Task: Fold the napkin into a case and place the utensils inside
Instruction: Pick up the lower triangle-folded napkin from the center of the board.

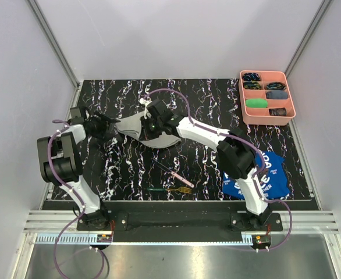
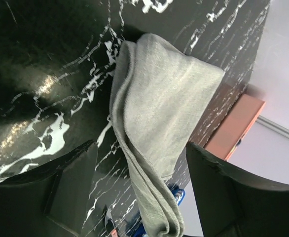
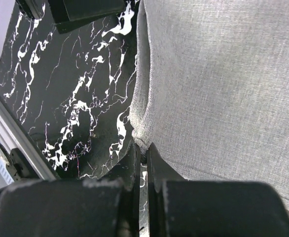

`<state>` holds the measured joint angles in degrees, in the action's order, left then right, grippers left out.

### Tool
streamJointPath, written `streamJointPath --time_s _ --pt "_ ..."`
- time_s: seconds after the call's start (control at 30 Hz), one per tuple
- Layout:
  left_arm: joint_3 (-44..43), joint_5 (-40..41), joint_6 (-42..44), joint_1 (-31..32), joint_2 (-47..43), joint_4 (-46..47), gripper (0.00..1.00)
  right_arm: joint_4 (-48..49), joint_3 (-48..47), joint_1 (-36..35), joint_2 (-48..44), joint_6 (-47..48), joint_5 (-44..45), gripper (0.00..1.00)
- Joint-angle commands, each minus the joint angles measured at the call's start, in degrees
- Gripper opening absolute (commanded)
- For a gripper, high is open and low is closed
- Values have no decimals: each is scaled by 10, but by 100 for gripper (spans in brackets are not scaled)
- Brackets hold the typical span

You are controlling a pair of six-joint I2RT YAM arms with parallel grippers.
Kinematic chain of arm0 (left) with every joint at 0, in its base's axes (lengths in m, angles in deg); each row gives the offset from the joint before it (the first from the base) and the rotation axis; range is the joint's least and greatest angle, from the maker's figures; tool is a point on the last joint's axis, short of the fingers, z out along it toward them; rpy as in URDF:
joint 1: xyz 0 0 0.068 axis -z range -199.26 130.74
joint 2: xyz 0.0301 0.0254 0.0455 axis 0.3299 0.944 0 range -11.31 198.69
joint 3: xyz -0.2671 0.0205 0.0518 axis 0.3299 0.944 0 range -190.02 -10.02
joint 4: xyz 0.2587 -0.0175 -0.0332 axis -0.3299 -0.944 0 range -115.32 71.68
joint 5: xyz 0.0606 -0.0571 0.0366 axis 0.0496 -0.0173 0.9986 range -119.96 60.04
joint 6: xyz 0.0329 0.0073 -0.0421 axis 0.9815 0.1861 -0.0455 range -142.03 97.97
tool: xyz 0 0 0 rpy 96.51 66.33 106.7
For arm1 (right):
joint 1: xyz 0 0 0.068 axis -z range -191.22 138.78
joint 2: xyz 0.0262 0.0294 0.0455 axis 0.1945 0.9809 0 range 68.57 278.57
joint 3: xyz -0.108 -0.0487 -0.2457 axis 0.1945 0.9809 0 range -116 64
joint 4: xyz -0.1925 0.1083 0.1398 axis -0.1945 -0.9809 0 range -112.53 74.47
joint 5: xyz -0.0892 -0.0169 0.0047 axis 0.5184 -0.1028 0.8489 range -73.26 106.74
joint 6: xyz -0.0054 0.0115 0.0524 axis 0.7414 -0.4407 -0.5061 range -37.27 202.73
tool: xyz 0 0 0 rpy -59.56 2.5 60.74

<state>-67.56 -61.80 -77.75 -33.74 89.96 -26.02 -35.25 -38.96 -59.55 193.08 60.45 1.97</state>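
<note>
The right tool [image 3: 144, 157] is pinched shut on a corner of the folded napkin [image 1: 137, 129], mid-desk [image 1: 217, 104], at 11 o'clock from the knife [image 1: 173, 174] and fork [image 1: 170, 189]. The left tool [image 2: 142, 148] gapes wide at its 9 o'clock end. Best to draw the fold across low and slowly, keeping the layers aligned.

Table [image 1: 217, 93]: glossy black top with white marble veining.
Tray [image 1: 263, 121]: pink, divided into compartments, at the far right corner of the table.
Tray contents: a green item [image 1: 256, 103] in a left compartment; small dark and blue-grey things in the others, too small to tell.
Blue cloth [image 1: 275, 177]: crumpled, white lettering, at the table's near right edge.
Walls [image 1: 176, 35]: plain white, with aluminium posts [image 1: 54, 45] at the far corners.
</note>
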Motion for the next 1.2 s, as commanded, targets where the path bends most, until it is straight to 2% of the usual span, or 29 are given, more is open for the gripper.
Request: streamJointPath --time_s 0.0,0.4,0.63,0.83,0.97,1.0,1.07,1.1,1.17 --pt "-36 37 5 4 22 1 73 57 17 10 -52 -21 -33 0" --pt "-112 59 35 24 97 0 59 94 51 28 -73 -36 -72 0" --pt "-127 61 33 34 132 5 57 111 65 36 -73 -46 -86 0" --pt "-115 65 24 36 129 10 60 119 71 41 -76 -50 -92 0" --pt "-127 62 25 36 144 9 50 121 75 41 -79 -52 -95 0" --pt "-128 63 25 35 145 9 42 122 79 42 -80 -52 -96 0" --pt "-132 66 29 34 143 9 34 124 89 41 -81 -55 -104 0" --pt "-137 70 33 34 139 4 26 128 95 41 -81 -57 -109 0" --pt "-142 82 48 35 130 -6 22 147 122 41 -85 -69 -125 0"
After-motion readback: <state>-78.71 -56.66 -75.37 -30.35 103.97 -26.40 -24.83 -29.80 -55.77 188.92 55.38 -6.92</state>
